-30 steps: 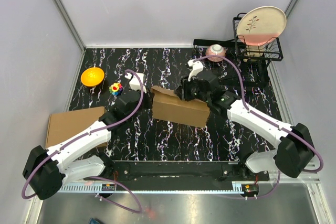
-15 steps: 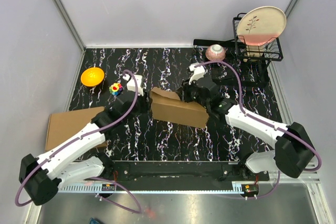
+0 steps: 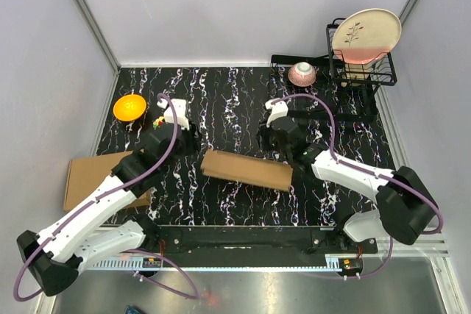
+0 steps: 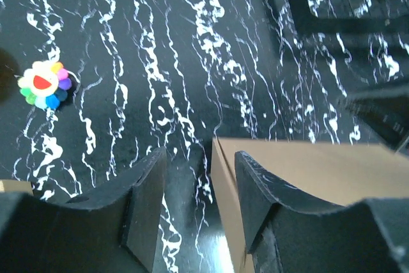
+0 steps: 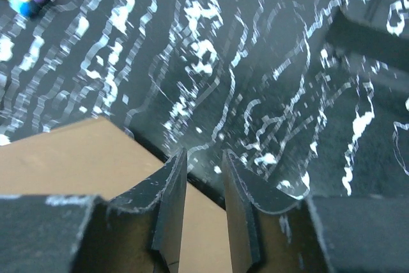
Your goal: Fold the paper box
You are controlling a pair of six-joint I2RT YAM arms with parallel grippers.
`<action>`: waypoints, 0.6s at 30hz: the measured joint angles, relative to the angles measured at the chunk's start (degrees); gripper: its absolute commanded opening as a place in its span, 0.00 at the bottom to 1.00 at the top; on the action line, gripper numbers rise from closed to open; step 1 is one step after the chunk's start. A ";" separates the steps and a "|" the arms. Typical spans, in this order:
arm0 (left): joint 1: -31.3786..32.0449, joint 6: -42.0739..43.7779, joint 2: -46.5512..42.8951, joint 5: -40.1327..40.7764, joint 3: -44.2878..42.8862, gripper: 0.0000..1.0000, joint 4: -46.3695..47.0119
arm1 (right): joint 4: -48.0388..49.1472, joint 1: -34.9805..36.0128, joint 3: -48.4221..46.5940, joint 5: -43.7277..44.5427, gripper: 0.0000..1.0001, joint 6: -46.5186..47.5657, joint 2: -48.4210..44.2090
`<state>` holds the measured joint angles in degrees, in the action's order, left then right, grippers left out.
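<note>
The brown cardboard box (image 3: pixel 246 169) fell flat as the left hand (image 4: pixel 199 158) opened, empty, leaving folding undone; the right hand (image 5: pixel 203 155) I couldn't tell.

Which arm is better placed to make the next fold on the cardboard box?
Right, probably. The right gripper sits over the paper box at its far right edge, jaws nearly together. The left gripper is open, apart from the box.
</note>
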<state>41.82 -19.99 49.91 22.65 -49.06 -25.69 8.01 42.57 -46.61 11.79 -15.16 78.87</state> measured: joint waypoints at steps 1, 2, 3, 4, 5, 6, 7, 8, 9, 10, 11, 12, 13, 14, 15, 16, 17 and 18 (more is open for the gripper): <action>-0.59 -0.20 0.59 0.35 -0.61 0.50 0.59 | -0.66 0.00 0.81 0.59 0.35 0.20 0.57; -1.09 -0.39 1.29 0.52 -1.38 0.50 1.03 | -1.09 0.00 1.29 0.90 0.35 0.31 1.03; -1.70 -0.52 2.49 0.55 -2.40 0.50 1.79 | -1.53 0.00 1.77 1.22 0.35 0.42 1.55; -2.23 -0.70 4.17 0.55 -3.63 0.49 2.36 | -2.01 0.00 2.03 1.33 0.35 0.46 1.92; -2.75 -0.98 6.45 0.55 -5.29 0.49 3.41 | -2.34 0.00 2.21 1.53 0.35 0.46 2.23; -2.97 -1.16 8.07 0.55 -6.19 0.49 4.44 | -2.47 0.02 2.27 1.81 0.35 0.48 2.45; -3.04 -1.62 9.88 0.55 -6.75 0.49 5.95 | -2.47 0.02 2.27 2.21 0.35 0.50 2.64; -3.04 -2.12 11.21 0.55 -6.84 0.49 7.15 | -2.49 0.02 2.25 2.34 0.35 0.50 2.69; -3.04 -2.58 12.55 0.55 -6.64 0.50 8.09 | -2.49 0.02 2.25 2.43 0.36 0.55 2.78; -3.04 -3.04 13.55 0.52 -6.10 0.50 8.87 | -2.54 0.02 2.25 2.58 0.36 0.61 2.86; -3.06 -3.45 14.08 0.55 -5.46 0.50 9.42 | -2.73 0.02 2.19 2.69 0.36 0.66 2.95; -3.04 -3.87 14.36 0.57 -4.50 0.50 9.86 | -2.93 0.02 2.16 2.73 0.36 0.70 3.04; -3.06 -4.09 14.38 0.59 -3.63 0.50 10.05 | -3.17 0.02 2.14 2.71 0.37 0.76 3.06; -3.06 -4.33 14.21 0.74 -2.62 0.49 10.19 | -3.43 0.02 2.14 2.71 0.37 0.79 3.06; -3.10 -4.52 14.01 0.96 -1.84 0.49 10.25 | -3.80 0.02 2.01 2.71 0.38 0.76 3.06; -3.13 -4.61 13.62 1.14 -1.25 0.47 10.23 | -4.46 0.02 1.68 2.71 0.39 0.70 3.06; -3.15 -4.76 12.92 1.36 -0.68 0.47 9.92 | -4.85 0.02 1.33 2.67 0.40 0.59 3.06; -3.15 -5.01 11.93 1.53 -0.28 0.45 9.64 | -5.57 0.02 0.68 2.51 0.40 0.55 3.06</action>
<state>38.68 -24.99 61.84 24.18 -49.34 -16.05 2.44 42.59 -45.93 14.31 -14.61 81.93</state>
